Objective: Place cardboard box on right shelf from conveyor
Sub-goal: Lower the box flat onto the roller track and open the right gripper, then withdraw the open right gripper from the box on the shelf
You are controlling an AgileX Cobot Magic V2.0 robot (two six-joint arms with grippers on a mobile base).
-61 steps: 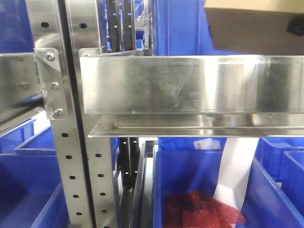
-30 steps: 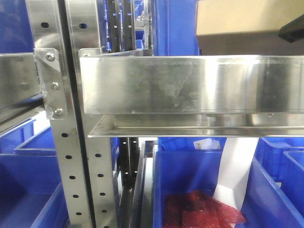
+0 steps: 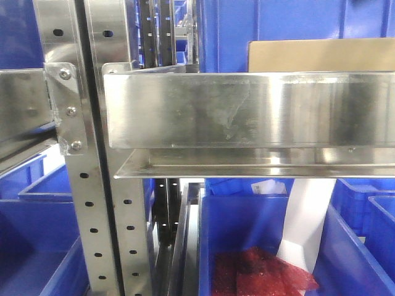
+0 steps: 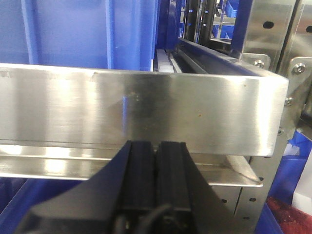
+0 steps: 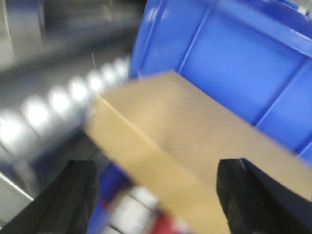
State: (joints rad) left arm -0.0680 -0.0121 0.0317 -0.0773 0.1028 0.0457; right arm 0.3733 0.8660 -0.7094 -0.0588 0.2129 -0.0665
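Observation:
The cardboard box point(image 3: 321, 55) stands behind the front lip of the right shelf point(image 3: 247, 111) at the upper right; the lip hides its lower part. In the blurred right wrist view the tan cardboard box point(image 5: 195, 131) lies just ahead of my right gripper point(image 5: 158, 170), which is open, its black fingers point(image 5: 80, 195) wide apart and clear of the cardboard. My left gripper point(image 4: 157, 146) is shut with nothing in it, close in front of another steel shelf lip point(image 4: 146, 109). The conveyor is out of view.
Perforated steel uprights point(image 3: 92, 185) stand left of the shelf. Blue bins sit behind the box point(image 3: 296, 21) and below the shelf point(image 3: 247, 234), one holding red material point(image 3: 265, 274). A second shelf edge point(image 3: 21, 105) shows at far left.
The box has come down from above the shelf lip and shifted left, now sitting behind the lip. The dark gripper part at the top right has left the front view.

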